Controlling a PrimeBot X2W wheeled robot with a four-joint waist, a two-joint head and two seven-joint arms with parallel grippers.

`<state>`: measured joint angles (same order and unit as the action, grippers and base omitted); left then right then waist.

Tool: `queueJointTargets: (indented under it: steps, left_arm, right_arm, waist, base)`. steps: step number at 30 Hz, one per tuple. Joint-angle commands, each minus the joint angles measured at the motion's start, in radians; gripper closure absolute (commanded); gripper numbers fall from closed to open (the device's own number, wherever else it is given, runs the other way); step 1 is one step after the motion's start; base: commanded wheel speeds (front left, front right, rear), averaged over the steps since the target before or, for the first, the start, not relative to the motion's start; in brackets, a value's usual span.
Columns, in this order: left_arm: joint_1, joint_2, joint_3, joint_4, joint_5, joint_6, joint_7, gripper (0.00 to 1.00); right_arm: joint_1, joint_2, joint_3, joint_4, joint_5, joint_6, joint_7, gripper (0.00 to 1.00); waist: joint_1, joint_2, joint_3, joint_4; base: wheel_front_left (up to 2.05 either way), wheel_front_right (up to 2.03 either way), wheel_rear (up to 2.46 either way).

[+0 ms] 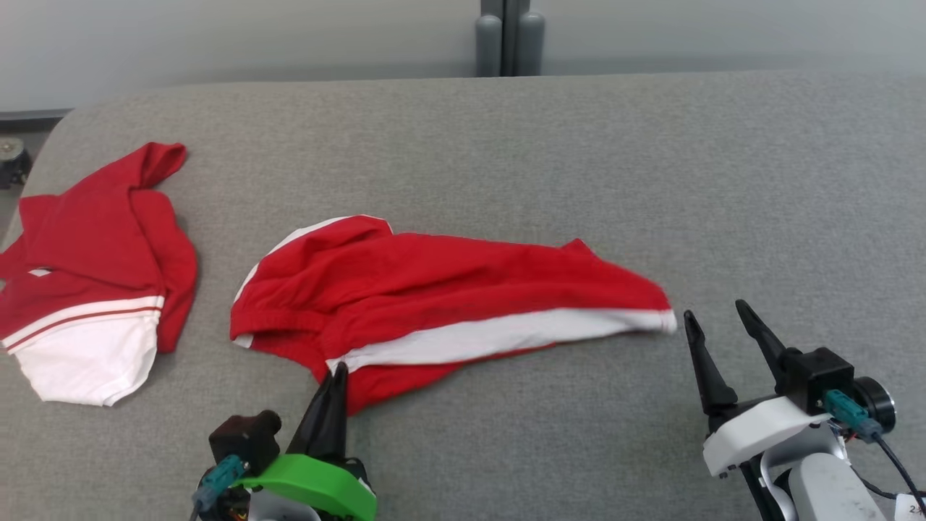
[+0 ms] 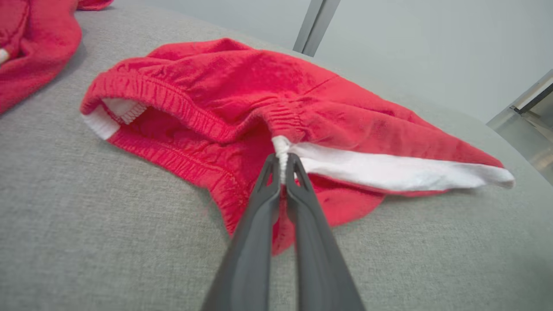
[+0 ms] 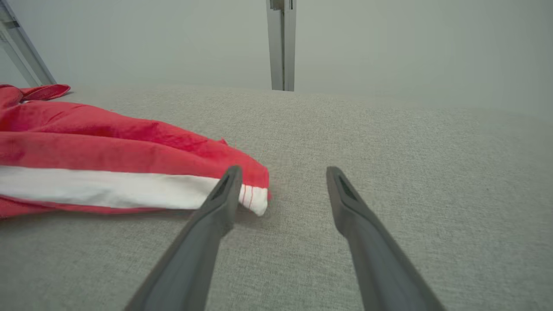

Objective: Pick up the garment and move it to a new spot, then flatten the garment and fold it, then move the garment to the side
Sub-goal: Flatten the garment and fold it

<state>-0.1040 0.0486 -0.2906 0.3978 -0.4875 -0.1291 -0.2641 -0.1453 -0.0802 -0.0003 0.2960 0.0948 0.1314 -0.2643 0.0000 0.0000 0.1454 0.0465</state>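
at the near edge of the grey tabletop (image 1: 506, 449), left of its middle, the left pincer (image 1: 337, 373) is closed tight on the garment (image 1: 434, 289). its two dark fingers (image 2: 259, 242) pinch the waistband where the white side stripe (image 2: 389, 170) ends. toward the near right corner, the right pincer (image 1: 712, 312) hangs with its jaws wide apart and nothing between them. one of its fingers sits just beside the garment's white-tipped leg end; whether it touches cannot be told. the garment, red shorts, lies crumpled across the middle of the tabletop, closer to the near edge than the far one, waistband toward the left. a second red and white garment (image 1: 87, 268) lies against the left edge, apart from the shorts and left of the left pincer. beyond the far edge two grey posts (image 1: 510, 36) stand against a pale wall (image 1: 217, 43).
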Motion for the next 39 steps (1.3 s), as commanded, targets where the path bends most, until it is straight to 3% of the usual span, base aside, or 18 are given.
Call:
queueJointTargets:
  steps: [1, 12, 21, 29, 31, 33, 34, 39]
  left_arm:
    - [0.014, 0.004, 0.015, -0.002, 0.012, -0.003, -0.001, 1.0]
    - [0.027, 0.004, 0.033, -0.01, 0.029, -0.003, -0.001, 1.0]
    - [0.021, 0.004, 0.006, -0.016, 0.031, -0.003, -0.001, 1.0]
    - [-0.004, 0.004, -0.001, -0.012, 0.032, -0.003, -0.001, 1.0]
    - [-0.009, 0.004, -0.003, -0.011, 0.031, -0.003, -0.001, 1.0]
    - [-0.01, 0.004, -0.005, -0.01, 0.028, -0.003, -0.001, 1.0]
    - [-0.009, 0.004, -0.006, -0.009, 0.027, -0.003, -0.001, 1.0]
    - [-0.004, 0.004, 0.0, -0.02, 0.024, -0.003, -0.001, 1.0]
  right_arm:
    - [-0.007, -0.002, 0.004, 0.013, 0.006, -0.001, 0.0, 0.0]
    - [-0.005, -0.017, 0.097, 0.127, 0.057, -0.001, 0.0, 0.0]
    - [0.061, -0.023, 0.134, 0.128, 0.083, -0.001, 0.0, 0.0]
    - [0.022, -0.024, 0.154, 0.145, 0.088, -0.001, 0.0, 0.0]
    - [0.014, -0.03, 0.159, 0.163, 0.081, -0.001, 0.0, 0.57]
    - [0.005, -0.031, 0.163, 0.184, 0.078, -0.001, 0.0, 0.96]
    - [0.003, -0.031, 0.162, 0.194, 0.077, -0.001, 0.0, 1.0]
    - [0.005, -0.032, 0.153, 0.177, 0.09, -0.001, 0.001, 1.0]
  waist:
    - [0.0, 0.0, 0.0, 0.04]
    - [0.0, 0.0, 0.016, 0.089]
    - [0.0, 0.0, 0.027, 0.08]
    - [0.0, 0.0, 0.054, 0.082]
    - [0.0, 0.0, 0.058, 0.083]
    - [0.0, 0.0, 0.061, 0.086]
    - [0.0, 0.0, 0.061, 0.087]
    - [0.0, 0.0, 0.056, 0.083]
  base:
    - [0.0, 0.0, 0.0]
    - [0.0, 0.0, 0.0]
    - [0.0, 0.0, 0.0]
    - [0.0, 0.0, 0.0]
    - [0.0, 0.0, 0.0]
    - [0.0, 0.0, 0.0]
    - [0.0, 0.0, 0.0]
    - [0.0, 0.0, 0.0]
